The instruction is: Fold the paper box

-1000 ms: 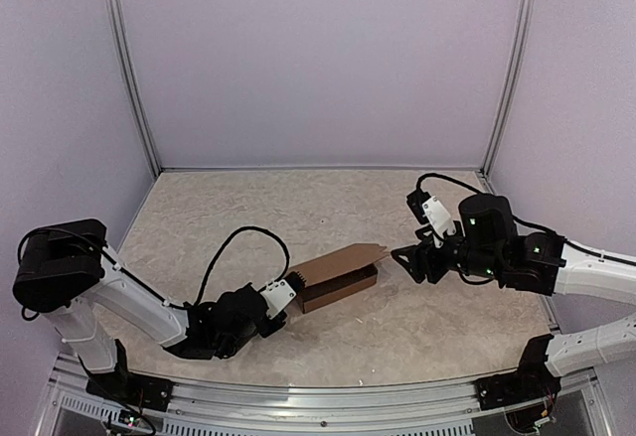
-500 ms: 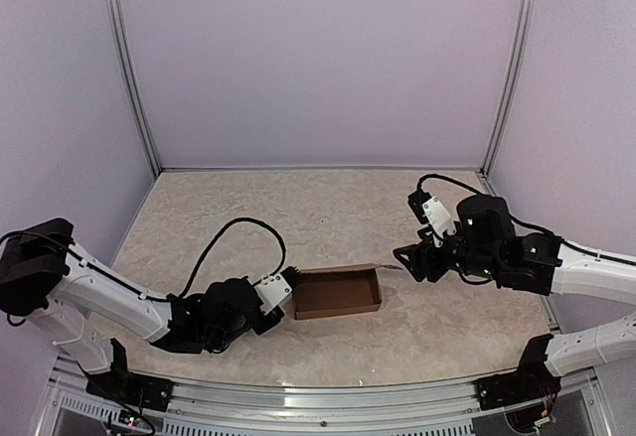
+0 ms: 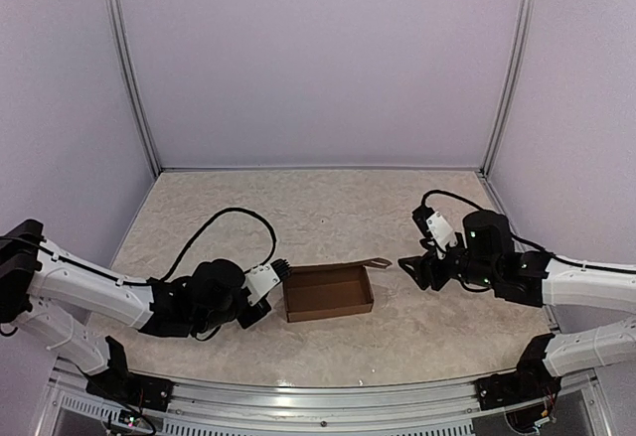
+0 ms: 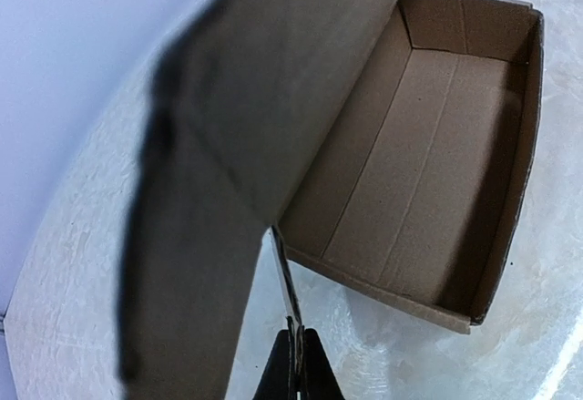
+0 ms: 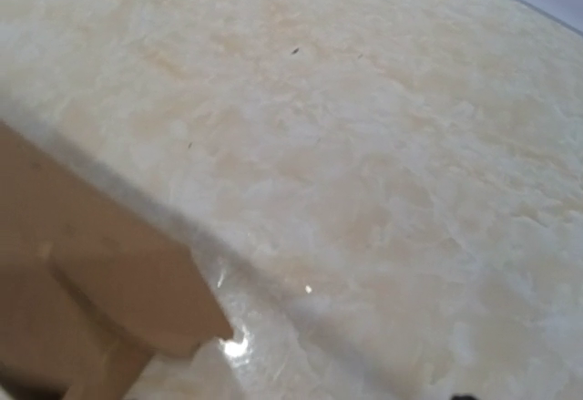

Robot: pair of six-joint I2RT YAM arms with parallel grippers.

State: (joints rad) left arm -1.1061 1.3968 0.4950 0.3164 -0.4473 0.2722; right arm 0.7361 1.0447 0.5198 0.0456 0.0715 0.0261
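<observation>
You had the plain brown cardboard paper box (image 3: 328,295) mid-table as an open tray, its lid flap (image 4: 228,145) unclosed, pinched by your left gripper (image 3: 283,273), right gripper (image 3: 405,265) spread beside it, empty.

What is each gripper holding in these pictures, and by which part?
The left gripper pinches the paper box by the thin edge of a flap; the right gripper, open, holds nothing.
</observation>
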